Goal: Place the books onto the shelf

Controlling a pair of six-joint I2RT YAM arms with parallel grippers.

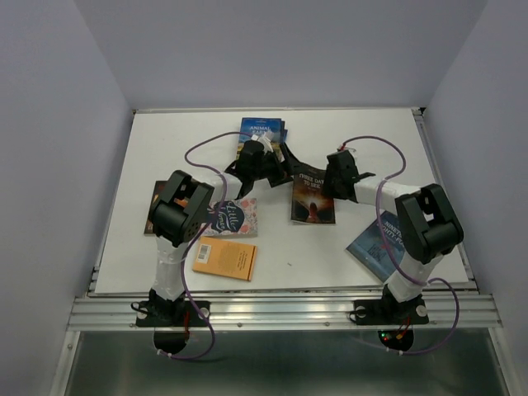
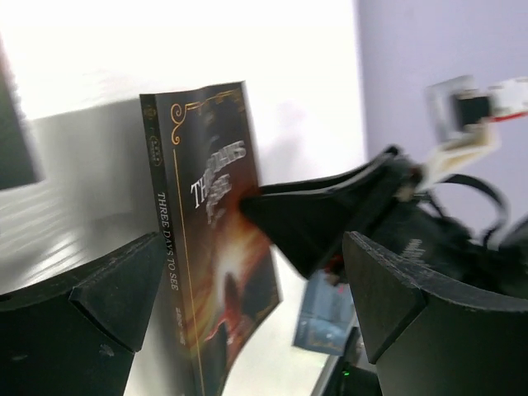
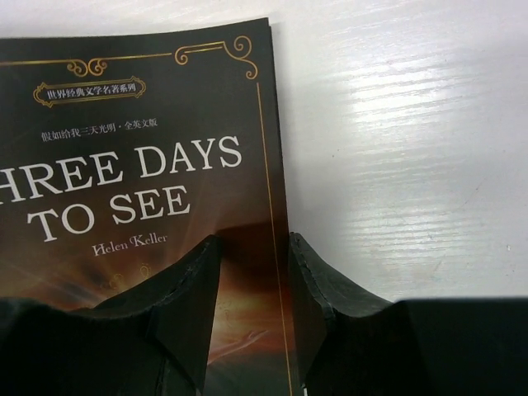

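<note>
Right gripper (image 3: 256,243) is nose-down over the dark thin paperback with gold scrollwork titled Three Days to See (image 3: 148,165). The book is bent and tilted on the white table (image 3: 412,124), mid-table, just ahead of the right arm. Jaws are set to a slim gap straddling the book's long right edge, one finger over the cover and the other over bare table beside it. They have closed on it, so treat the book as held. Left gripper (image 2: 252,280) is spread wide and empty, hovering close by and facing that same book. My read on handling: light, thin and floppy. The cover looks glossy, so a plain sideways squeeze will likely slide it on the table rather than lift it. The pages fan slightly at the corner, so they may separate and you could end up holding only the cover. Best hold looks like the middle of the long open edge, pinched through the full thickness once that edge is raised. You could block the spine side with the left gripper so it can't skate away. A corner grab would likely droop and twist. It's not fragile, but it creases easily. Others on the table: blue Animal Farm paperback (image 1: 262,130) far centre, floral pink-and-teal paperback (image 1: 233,219) and plain orange paperback (image 1: 224,258) by the left arm, second blue paperback (image 1: 373,243) by the right arm. I can't make out the shelf.
</note>
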